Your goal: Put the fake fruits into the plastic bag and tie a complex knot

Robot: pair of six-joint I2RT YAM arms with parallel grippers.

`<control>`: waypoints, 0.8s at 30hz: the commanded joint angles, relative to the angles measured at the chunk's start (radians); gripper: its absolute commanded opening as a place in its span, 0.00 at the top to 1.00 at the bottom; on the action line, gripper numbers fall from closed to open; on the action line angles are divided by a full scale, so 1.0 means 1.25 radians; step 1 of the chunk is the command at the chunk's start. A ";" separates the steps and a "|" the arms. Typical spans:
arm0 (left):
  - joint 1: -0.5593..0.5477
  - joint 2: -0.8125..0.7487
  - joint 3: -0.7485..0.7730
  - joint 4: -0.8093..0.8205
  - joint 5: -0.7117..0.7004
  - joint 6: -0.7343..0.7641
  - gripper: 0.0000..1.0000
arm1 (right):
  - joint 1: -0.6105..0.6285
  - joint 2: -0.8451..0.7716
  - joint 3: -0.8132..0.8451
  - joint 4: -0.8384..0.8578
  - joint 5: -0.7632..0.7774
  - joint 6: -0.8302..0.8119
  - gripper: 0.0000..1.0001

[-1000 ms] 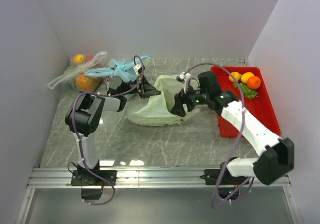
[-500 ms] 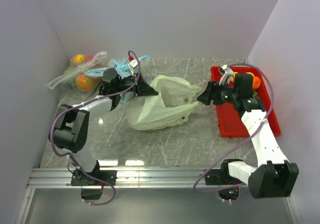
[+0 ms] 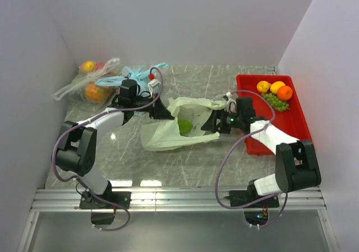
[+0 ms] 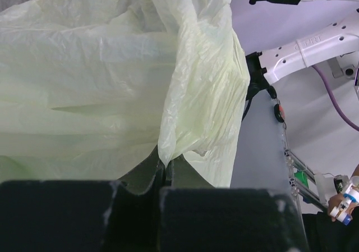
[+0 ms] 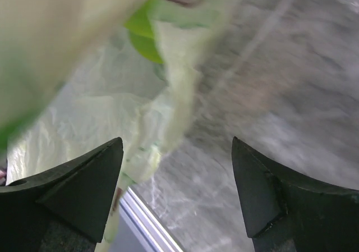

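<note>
The pale green plastic bag [image 3: 168, 135] lies crumpled at the table's middle, its mouth facing right. A bright green thing [image 3: 184, 126] shows inside it. My left gripper [image 3: 164, 113] is shut on a fold of the bag's upper edge; in the left wrist view the left gripper [image 4: 165, 165] pinches that plastic bag [image 4: 112, 67] fold. My right gripper [image 3: 209, 124] stands open at the bag's right edge. Its view is blurred: the right gripper [image 5: 175, 151] holds nothing, with the plastic bag [image 5: 112, 111] ahead. The fake fruits lie in the red tray [image 3: 280, 129]: two yellow ones [image 3: 263, 86], an orange ball [image 3: 285, 92], green grapes [image 3: 275, 100].
A light blue bag [image 3: 134, 77] and a clear bag of wrapped fruits [image 3: 90, 85] lie at the back left, close behind my left arm. White walls close in the left, back and right sides. A metal rail [image 3: 179, 198] runs along the near edge.
My right arm drew back a little toward the red tray and came back down to the bag's right edge. The bag has spread flatter, and a green thing now shows inside. The left gripper kept its hold.
</note>
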 commanded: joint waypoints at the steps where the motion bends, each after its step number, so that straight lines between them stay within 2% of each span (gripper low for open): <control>1: -0.002 -0.026 0.014 0.003 0.019 0.037 1.00 | 0.045 0.051 0.017 0.121 0.002 0.043 0.15; 3: -0.002 -0.023 0.014 0.014 0.017 0.031 1.00 | 0.059 0.092 0.040 0.146 0.002 0.050 0.17; 4: -0.002 -0.023 0.017 0.015 0.016 0.029 0.99 | 0.059 0.112 0.051 0.149 0.001 0.066 0.21; 7: -0.002 -0.028 0.019 0.019 0.011 0.027 0.99 | 0.044 0.202 0.135 0.132 -0.028 0.092 0.67; 8: -0.002 -0.029 0.022 0.005 0.007 0.036 0.99 | 0.029 0.205 0.151 0.129 -0.044 0.095 1.00; 12: 0.011 -0.036 0.070 -0.179 -0.015 0.139 0.99 | -0.039 0.102 0.212 0.037 -0.106 0.041 1.00; 15: 0.038 -0.047 0.067 -0.183 -0.038 0.120 0.95 | -0.057 -0.021 0.228 -0.053 -0.140 0.006 1.00; 18: 0.055 -0.039 0.052 -0.121 -0.065 0.038 0.93 | -0.052 -0.095 0.231 -0.149 -0.175 -0.007 1.00; 19: 0.055 -0.036 0.055 -0.118 -0.114 0.029 0.93 | -0.040 -0.113 0.222 -0.166 -0.169 -0.012 1.00; 21: 0.055 -0.008 0.066 -0.121 -0.142 0.021 0.95 | -0.024 -0.114 0.221 -0.223 -0.144 -0.045 1.00; 24: 0.056 0.049 0.102 -0.176 -0.237 0.032 0.94 | 0.013 -0.089 0.201 -0.227 -0.094 -0.055 1.00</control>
